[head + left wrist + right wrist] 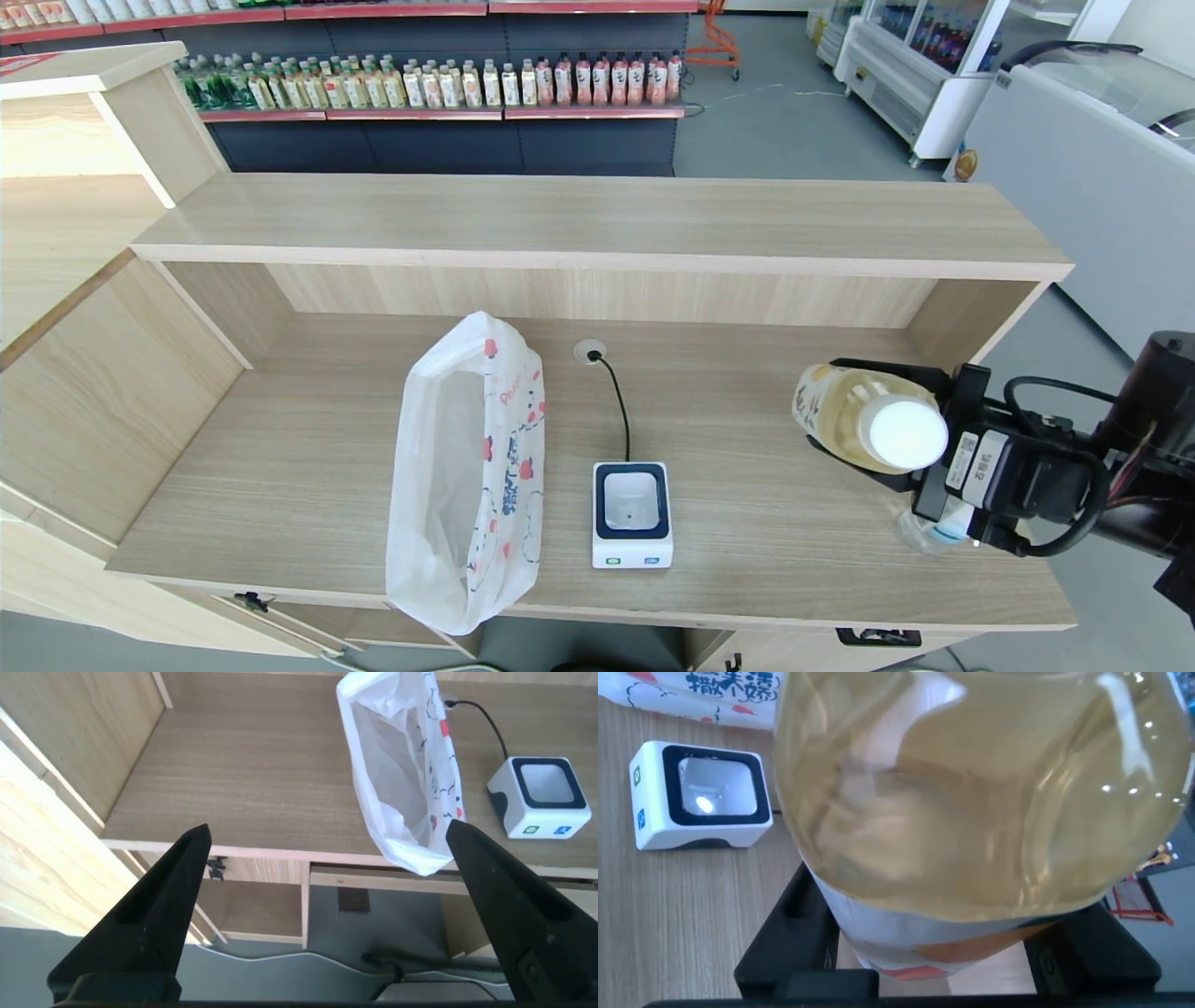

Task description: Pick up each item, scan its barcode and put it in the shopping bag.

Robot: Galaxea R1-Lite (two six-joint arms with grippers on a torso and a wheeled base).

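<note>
Logged right gripper (pixel 868 422) clamped on a bottle (pixel 834 411) of pale yellow drink, one black finger on either side of the body, white cap (pixel 904 432) turned toward the head camera. Placed the bottle in the air above the right end of the counter (pixel 766 485), well apart from the scanner (pixel 632 513) and farther still from the shopping bag (pixel 467 476). Noted a pale label (pixel 814 397) with dark characters at the bottle's far end; too small to make out. Confirmed the grip from the right wrist: bottle (pixel 971 793) close to the lens, dark fingers on both flanks, white and orange label band low on the body. Noted a white sticker (pixel 976 462) with small dark print on the gripper housing; not legible. Spotted a clear item (pixel 934 534) with a blue part on the counter beneath the right gripper, mostly hidden; cannot tell what. Found left gripper (pixel 327 924) spread wide with nothing between its fingers, held out off the counter's near edge, apart from the bag. Recorded shopping bag as thin white plastic, standing with mouth agape, marked with red fruit-like motifs and blue lettering, not transcribed. Recorded scanner as a white box with a dark blue frame around its window, one green and one blue mark on the front face, just beside the bag on its right. Traced a black cable (pixel 616 401) from the scanner's back to a round port at the rear of the counter.
</note>
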